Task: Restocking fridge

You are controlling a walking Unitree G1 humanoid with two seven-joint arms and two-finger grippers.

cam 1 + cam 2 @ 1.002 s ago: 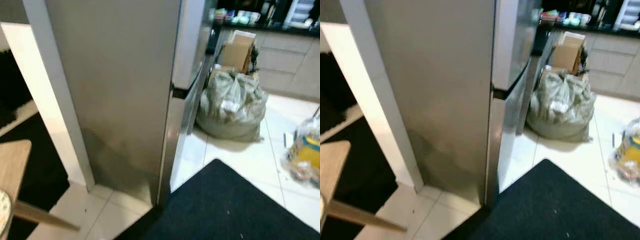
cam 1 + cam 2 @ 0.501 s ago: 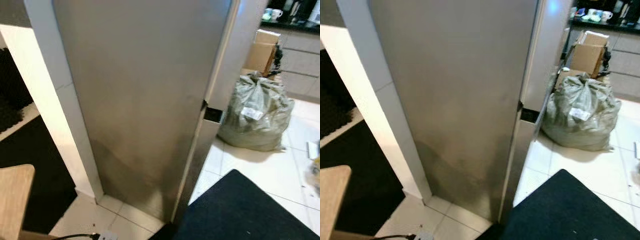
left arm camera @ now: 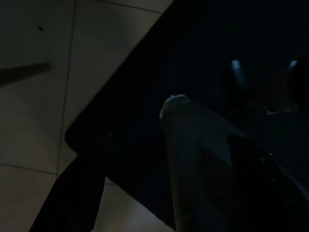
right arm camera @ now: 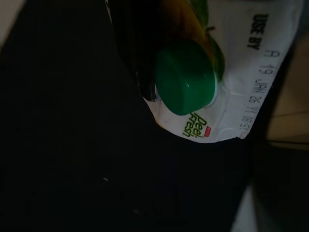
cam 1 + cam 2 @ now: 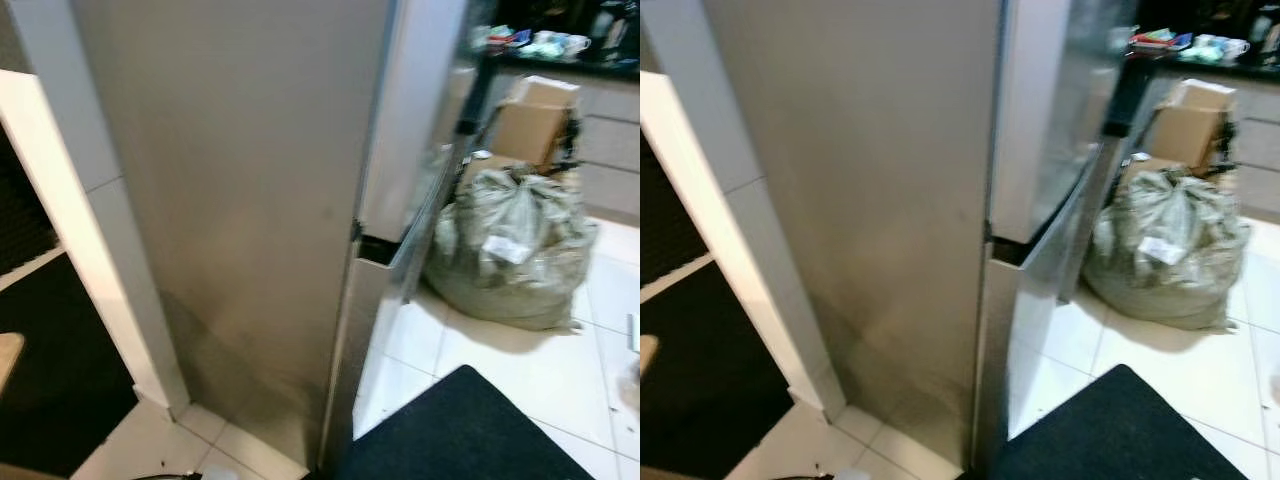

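Left eye view: the fridge (image 5: 250,220) fills my left and centre, its steel side toward me and both doors shut, with the seam between upper and lower door near mid-frame. Half a second ago that seam sat further right and the picture was sharper; a second ago it was about where it is now. The whole frame has swung, so my head is turning, not the fridge. I judge I am lining up on the door front, with opening not yet begun. Right of the fridge a tied grey sack (image 5: 510,255) sits on the white tiles, stuffed full with contents I cannot make out. A cardboard box (image 5: 535,125) stands behind it, contents hidden. A dark mat (image 5: 470,430) lies at my feet.

Right eye view: same scene, and cups and clutter on the counter (image 5: 1200,48) are too blurred to name.

Left wrist view: very dark. The left gripper (image 3: 159,193) hangs over mat and tile, and a pale, tapered object stands between its fingers; I cannot tell whether they grip it.

Right wrist view: the right gripper (image 4: 145,58) is closed on a carton (image 4: 227,77) with a green cap (image 4: 185,76), one black finger pressed beside the cap. The carton is sealed, hanging low over the mat.
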